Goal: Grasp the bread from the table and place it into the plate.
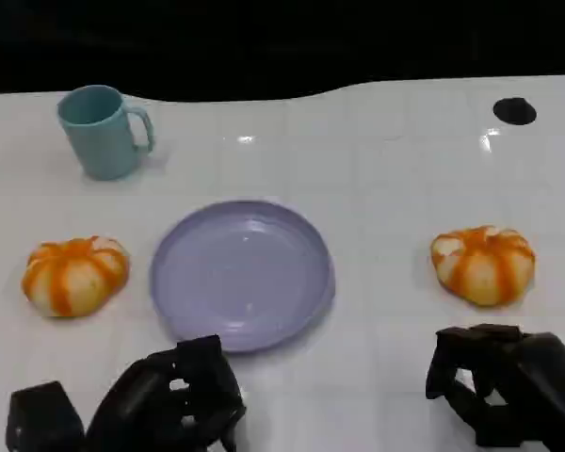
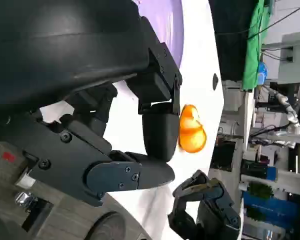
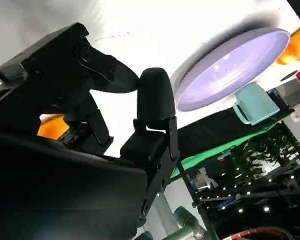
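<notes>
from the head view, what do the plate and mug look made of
Plate: probably smooth plastic or melamine, lilac, with a soft sheen and faint highlights. Mug: teal, matte, even colour, likely plastic, though glazed ceramic can't be ruled out.

Head view steeply down over the table; both close wrist views rolled sideways, sharing the plate.

- The right robot hand, black and holding nothing, hangs above the white counter.
- A lilac plate lies beyond it, a teal mug near its rim.
- Orange bread peeks from behind the fingers.
</notes>
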Motion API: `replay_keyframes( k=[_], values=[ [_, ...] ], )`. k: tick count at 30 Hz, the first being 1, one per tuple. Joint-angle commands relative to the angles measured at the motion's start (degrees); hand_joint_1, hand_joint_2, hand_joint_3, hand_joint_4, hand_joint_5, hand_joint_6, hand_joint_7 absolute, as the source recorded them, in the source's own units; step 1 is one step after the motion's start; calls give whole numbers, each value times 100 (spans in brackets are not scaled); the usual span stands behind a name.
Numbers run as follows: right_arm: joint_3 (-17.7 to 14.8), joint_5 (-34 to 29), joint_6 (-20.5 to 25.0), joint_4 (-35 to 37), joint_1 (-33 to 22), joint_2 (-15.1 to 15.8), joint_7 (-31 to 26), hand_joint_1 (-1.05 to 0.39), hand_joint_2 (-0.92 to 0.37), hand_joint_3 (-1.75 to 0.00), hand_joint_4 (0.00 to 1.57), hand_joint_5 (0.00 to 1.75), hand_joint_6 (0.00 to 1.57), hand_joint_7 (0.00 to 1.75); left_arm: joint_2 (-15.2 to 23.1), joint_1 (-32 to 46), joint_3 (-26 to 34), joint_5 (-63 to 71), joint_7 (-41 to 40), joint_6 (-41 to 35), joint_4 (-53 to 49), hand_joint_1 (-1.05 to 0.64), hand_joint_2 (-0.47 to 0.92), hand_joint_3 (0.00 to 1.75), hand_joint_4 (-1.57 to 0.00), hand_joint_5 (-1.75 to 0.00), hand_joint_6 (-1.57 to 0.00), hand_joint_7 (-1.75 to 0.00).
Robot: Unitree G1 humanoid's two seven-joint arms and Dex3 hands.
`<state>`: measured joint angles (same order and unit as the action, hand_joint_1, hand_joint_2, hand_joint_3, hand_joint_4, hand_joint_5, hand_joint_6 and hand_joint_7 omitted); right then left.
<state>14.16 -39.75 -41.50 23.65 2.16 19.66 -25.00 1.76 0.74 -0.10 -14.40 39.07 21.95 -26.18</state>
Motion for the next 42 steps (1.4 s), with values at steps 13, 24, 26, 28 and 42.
replay_keyframes(
  k=[13, 24, 26, 28, 42],
  values=[
    [-7, 39, 61, -33, 37, 104, 72, -19, -48, -105, 87, 175, 77, 144, 94, -50, 42, -45, 22, 36, -24, -54, 70, 56, -79, -175, -78, -138],
    [-4, 44, 35, 11, 47, 98, 46, -19, -49, -105, 88, 175, 76, 146, 81, -53, 32, -67, 4, 20, -32, -55, 71, 55, -81, -175, -79, -138],
    [-3, 28, 29, 18, 52, 98, 22, -19, -49, -105, 88, 175, 76, 147, 77, -52, 36, -78, 6, 15, -30, -55, 71, 55, -81, -175, -79, -138],
    [-3, 52, 4, 37, 59, 95, 29, -19, -49, -105, 88, 175, 76, 147, 80, -50, 35, -64, -9, 18, -26, -54, 71, 55, -81, -175, -79, -138],
    [-78, 225, -155, -22, 91, 108, 49, -20, -53, -92, 81, 143, 83, 94, 94, -59, 43, -77, 23, 29, -53, -54, 71, 55, -80, -175, -78, -138]
  ],
)
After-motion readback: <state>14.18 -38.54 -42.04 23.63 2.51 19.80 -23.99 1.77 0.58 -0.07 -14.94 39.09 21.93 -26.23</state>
